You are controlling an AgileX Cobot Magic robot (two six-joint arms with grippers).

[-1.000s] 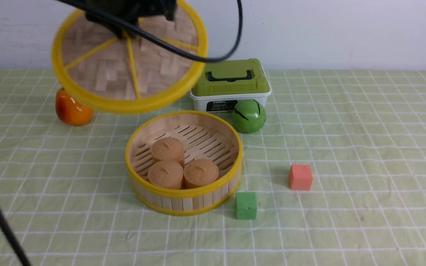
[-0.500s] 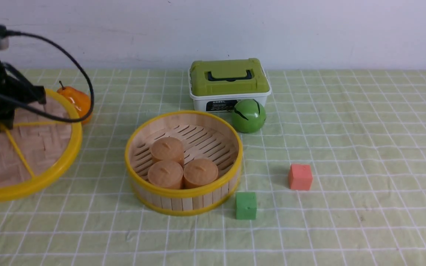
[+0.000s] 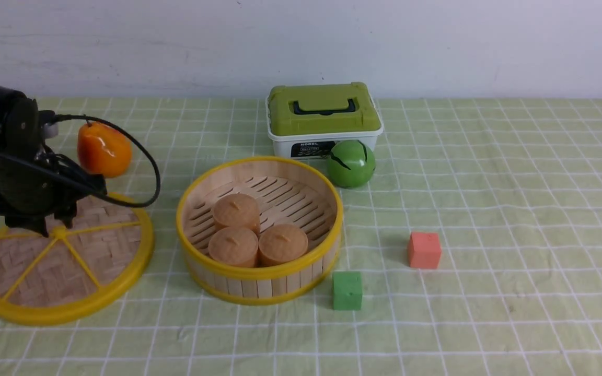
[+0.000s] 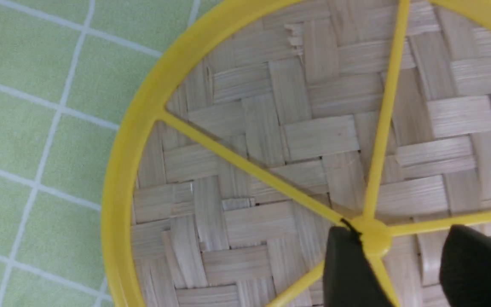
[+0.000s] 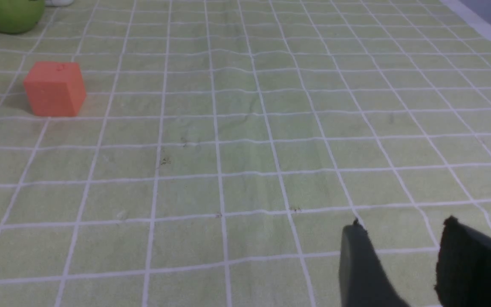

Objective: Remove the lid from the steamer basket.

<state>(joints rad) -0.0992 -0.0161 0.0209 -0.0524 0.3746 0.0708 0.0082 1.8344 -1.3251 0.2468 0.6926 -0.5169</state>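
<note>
Lying on the bench (image 3: 489, 209) beside the uncovered steamer basket (image 3: 259, 284), the lid (image 3: 97, 261) is off; left tool (image 4: 401, 232) stands released over its knob.

Down swings the lid (image 3: 87, 256) from mid-air, flat beside the steamer basket (image 3: 259, 284), left gripper (image 4: 401, 238) loosening off its knob (image 4: 375, 236)

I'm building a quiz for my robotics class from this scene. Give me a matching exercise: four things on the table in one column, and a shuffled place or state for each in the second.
Things
1. lid
2. steamer basket
3. green cube
4. green ball

Places or states
A. holds three round cakes
B. lies flat, to the basket's left
C. directly in front of the green-topped box
D. by the basket's front, on its right

Pairs: 1-B, 2-A, 3-D, 4-C
</note>
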